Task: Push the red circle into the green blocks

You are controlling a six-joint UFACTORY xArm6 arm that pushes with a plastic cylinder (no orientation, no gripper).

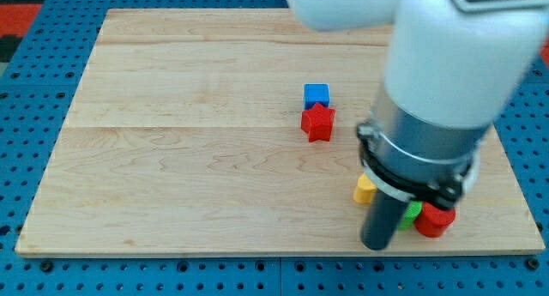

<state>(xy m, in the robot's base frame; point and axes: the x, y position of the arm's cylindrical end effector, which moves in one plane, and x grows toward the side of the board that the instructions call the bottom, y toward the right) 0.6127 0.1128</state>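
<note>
The red circle [436,221] lies near the board's bottom right edge, partly hidden under the arm. A green block [413,214] shows as a small piece touching the circle's left side; its shape is hidden by the rod. My tip [376,244] rests on the board just left of the green block and below a yellow block [364,190]. Any other green block is hidden behind the arm.
A blue cube [316,94] and a red star [317,123] sit touching each other near the board's middle, the cube above the star. The wooden board [189,159] lies on a blue pegboard. The bulky white arm covers the view's upper right.
</note>
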